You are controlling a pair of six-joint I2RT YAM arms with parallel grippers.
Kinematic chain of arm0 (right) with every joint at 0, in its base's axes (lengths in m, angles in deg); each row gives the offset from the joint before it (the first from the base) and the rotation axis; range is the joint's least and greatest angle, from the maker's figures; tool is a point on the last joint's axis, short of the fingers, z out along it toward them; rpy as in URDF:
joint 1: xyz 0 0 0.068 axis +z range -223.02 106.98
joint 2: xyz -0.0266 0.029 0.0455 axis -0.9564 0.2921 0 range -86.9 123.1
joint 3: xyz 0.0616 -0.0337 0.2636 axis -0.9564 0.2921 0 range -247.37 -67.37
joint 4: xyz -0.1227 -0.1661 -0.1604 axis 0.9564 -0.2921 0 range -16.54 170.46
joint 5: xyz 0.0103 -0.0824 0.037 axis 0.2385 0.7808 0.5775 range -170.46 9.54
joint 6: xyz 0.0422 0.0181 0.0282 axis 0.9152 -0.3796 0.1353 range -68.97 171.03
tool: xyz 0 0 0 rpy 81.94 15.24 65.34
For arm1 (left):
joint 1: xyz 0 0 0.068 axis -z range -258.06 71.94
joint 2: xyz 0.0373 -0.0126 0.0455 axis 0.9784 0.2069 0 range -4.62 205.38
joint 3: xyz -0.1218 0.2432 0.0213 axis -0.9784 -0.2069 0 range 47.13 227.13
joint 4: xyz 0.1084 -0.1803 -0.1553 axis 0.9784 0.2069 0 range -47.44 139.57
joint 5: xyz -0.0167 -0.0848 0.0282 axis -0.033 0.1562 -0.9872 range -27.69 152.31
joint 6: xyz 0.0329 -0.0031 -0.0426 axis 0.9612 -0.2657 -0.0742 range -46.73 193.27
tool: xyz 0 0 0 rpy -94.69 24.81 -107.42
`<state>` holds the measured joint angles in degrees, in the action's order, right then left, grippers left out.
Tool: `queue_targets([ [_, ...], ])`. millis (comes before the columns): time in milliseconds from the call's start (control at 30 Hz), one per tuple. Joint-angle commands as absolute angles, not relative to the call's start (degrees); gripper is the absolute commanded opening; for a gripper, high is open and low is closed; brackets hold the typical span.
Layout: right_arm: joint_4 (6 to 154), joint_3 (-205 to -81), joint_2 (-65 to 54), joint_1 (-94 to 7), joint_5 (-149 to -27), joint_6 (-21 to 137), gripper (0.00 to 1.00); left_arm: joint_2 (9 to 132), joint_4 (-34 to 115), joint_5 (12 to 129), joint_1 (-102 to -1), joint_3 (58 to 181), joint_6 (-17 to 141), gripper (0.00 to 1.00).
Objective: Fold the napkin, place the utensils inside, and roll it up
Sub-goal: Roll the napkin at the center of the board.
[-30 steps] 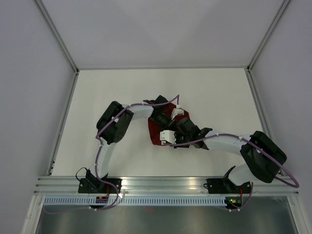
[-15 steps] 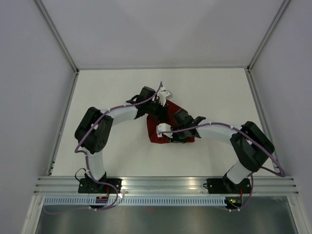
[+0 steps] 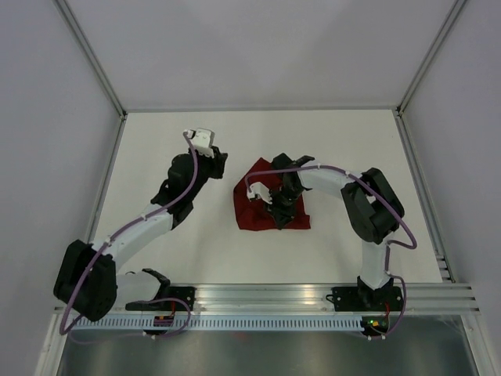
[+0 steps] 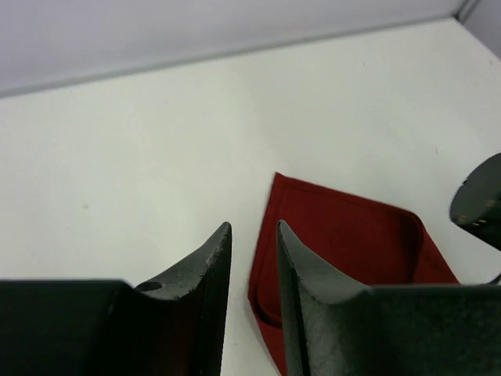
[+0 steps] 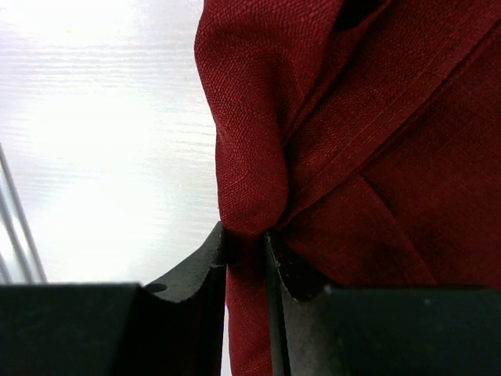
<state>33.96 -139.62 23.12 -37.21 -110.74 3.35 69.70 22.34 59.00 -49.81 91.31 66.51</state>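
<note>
The dark red napkin [image 3: 250, 215] lies folded and bunched on the white table near the middle. It also shows in the left wrist view [image 4: 344, 235] and fills the right wrist view [image 5: 376, 117]. My right gripper [image 3: 279, 206] sits at the napkin's near edge, shut on a raised fold of the cloth [image 5: 246, 233]. My left gripper [image 3: 216, 158] is off the napkin, up and to its left, over bare table. Its jaws [image 4: 252, 227] stand nearly together with nothing between them. The fork is not in view.
A metal rail [image 3: 266, 294] runs along the near edge with both arm bases on it. Grey walls close in the table's left, right and far sides. Part of the right arm [image 4: 479, 200] shows dark at the left wrist view's right edge.
My left gripper has come away from the napkin's nearer part and swung away up-left, the arm stretching out. My right gripper has barely shifted over the napkin, still on the cloth.
</note>
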Motion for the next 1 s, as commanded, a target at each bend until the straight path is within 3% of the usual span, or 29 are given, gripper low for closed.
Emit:
queue_targets([
  [0, 20.80, -142.50, 33.83, -38.29, -115.09, 1.20, 0.01, 61.49, 9.81, 50.61, -49.32, 84.69, 67.18, 0.35],
  [167, 16.83, -149.80, 40.62, -39.97, -115.70, 1.02, 0.01, 54.10, 6.71, 51.93, -42.39, 80.89, 82.82, 0.37],
  [367, 12.96, -157.09, 47.39, -40.76, -115.97, 1.38, 0.01, 55.05, 12.14, 52.55, -29.64, 79.47, 101.20, 0.43],
  [700, 7.60, -165.28, 53.81, -42.69, -117.02, 2.08, 0.00, 67.69, 21.12, 51.23, -15.50, 80.00, 112.81, 0.46],
  [967, 6.37, -167.03, 56.18, -43.66, -117.55, 1.90, 0.00, 79.12, 20.94, 54.04, -13.90, 80.26, 116.33, 0.51],
])
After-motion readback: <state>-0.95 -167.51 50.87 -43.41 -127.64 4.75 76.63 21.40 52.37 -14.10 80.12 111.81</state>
